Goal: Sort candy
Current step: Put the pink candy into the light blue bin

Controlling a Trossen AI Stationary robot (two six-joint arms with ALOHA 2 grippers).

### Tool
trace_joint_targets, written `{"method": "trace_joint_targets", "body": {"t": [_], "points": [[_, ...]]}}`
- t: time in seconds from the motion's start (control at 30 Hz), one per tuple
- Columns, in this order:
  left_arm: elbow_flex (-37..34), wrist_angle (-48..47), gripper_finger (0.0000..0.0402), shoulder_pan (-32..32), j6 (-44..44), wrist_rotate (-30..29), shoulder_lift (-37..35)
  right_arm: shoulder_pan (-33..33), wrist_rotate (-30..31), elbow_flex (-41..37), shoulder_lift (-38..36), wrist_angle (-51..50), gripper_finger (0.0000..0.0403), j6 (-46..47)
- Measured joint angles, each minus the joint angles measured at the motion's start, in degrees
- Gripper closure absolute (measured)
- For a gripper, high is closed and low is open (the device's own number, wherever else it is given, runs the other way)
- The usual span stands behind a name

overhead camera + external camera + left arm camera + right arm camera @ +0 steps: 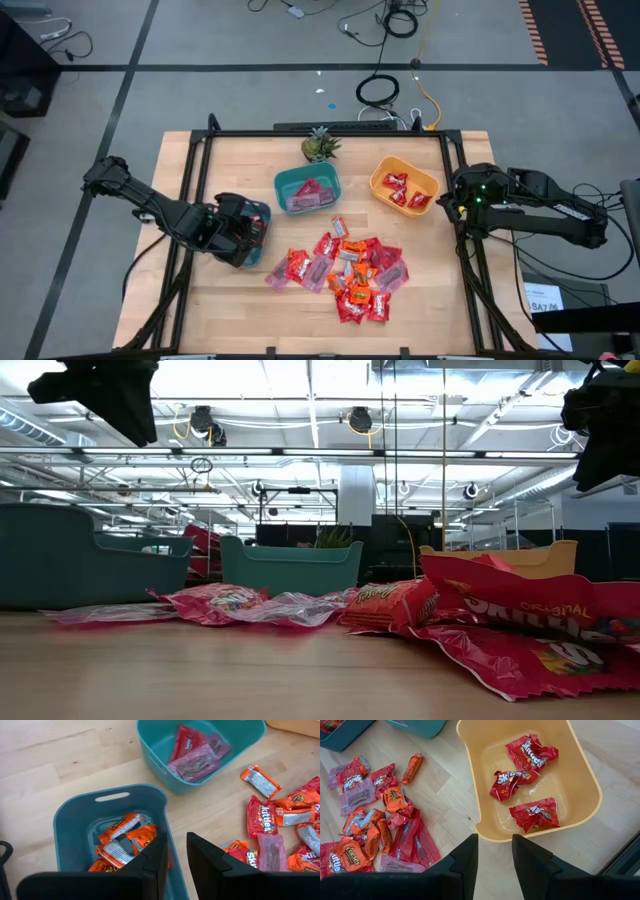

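A loose pile of candy (345, 270) in red, orange and pink wrappers lies on the wooden table's middle. My left gripper (177, 842) hangs open and empty above the right rim of a teal bowl (75, 810) that holds orange candies (122, 827). It shows at the table's left (245, 232). A second teal bowl (285, 180) at the far middle holds pink candies (195, 755). My right gripper (495, 840) hangs open and empty above the right rim of the yellow bowl (470, 760), which holds three red candies (525, 780). It shows at the right (450, 205).
A small green pineapple-like plant (320, 147) stands at the far edge behind the middle teal bowl. Black frame rails (190, 200) run along the table's left and right sides. Bare wood lies near the front edge (250, 320).
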Motion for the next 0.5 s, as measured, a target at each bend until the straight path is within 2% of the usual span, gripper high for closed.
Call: {"method": "trace_joint_targets", "body": {"t": [0.13, 0.27, 0.37, 0.5], "points": [[0.0, 0.8, 0.0322, 0.0, 0.6, 0.2, 0.0, 0.0, -0.1, 0.0, 0.0, 0.0, 0.0291, 0.5], [0.0, 2.5, 0.0322, 0.0, 5.1, 1.7, 0.0, 0.0, -0.1, 0.0, 0.0, 0.0, 0.0291, 0.6], [0.0, 6.4, 0.0322, 0.0, 12.3, 2.1, 0.0, 0.0, -0.1, 0.0, 0.0, 0.0, 0.0291, 0.1], [0.0, 14.6, 0.0322, 0.0, 29.6, 3.0, 0.5, 0.0, -0.1, 0.0, 0.0, 0.0, 0.0291, -0.6]]}}
